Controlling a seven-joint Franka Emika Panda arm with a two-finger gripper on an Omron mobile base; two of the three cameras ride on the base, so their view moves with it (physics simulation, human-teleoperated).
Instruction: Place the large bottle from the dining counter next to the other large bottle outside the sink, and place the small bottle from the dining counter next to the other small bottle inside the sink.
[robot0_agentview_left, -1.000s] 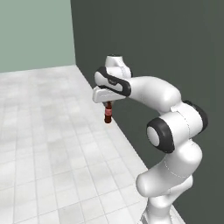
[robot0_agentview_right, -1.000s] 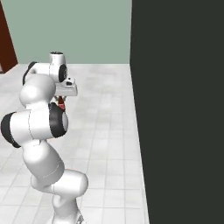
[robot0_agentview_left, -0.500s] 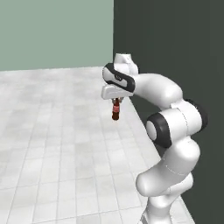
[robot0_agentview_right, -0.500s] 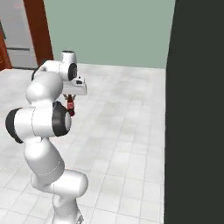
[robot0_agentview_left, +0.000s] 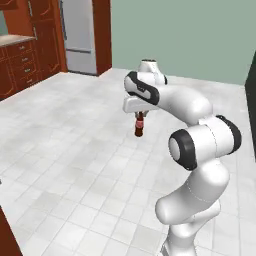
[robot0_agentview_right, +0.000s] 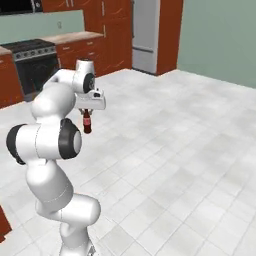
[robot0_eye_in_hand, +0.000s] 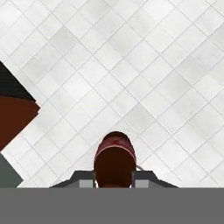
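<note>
The gripper (robot0_agentview_left: 140, 116) hangs over open floor with its jaws clamped on the neck of the tiny dark brown bottle with a red label (robot0_agentview_left: 139, 126), upright beneath the hand: the carrying step, I judge. Next comes reaching the sink and lowering it in beside the other small bottle. Pale grey tiled floor (robot0_agentview_left: 75, 150) spreads to rust-red cabinets (robot0_agentview_right: 100, 50), a steel fridge (robot0_agentview_left: 80, 35) and a green wall (robot0_agentview_left: 190, 35).

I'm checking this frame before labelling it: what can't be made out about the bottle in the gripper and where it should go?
- Dark brown red-labelled bottle: the gripper covers its cap in both base views; its size class is unclear.
- Hand view: bottle seen end-on, base cut off by the lower edge.
- Finger contact: too small in base views.
- Sink, counter: outside all views.
</note>
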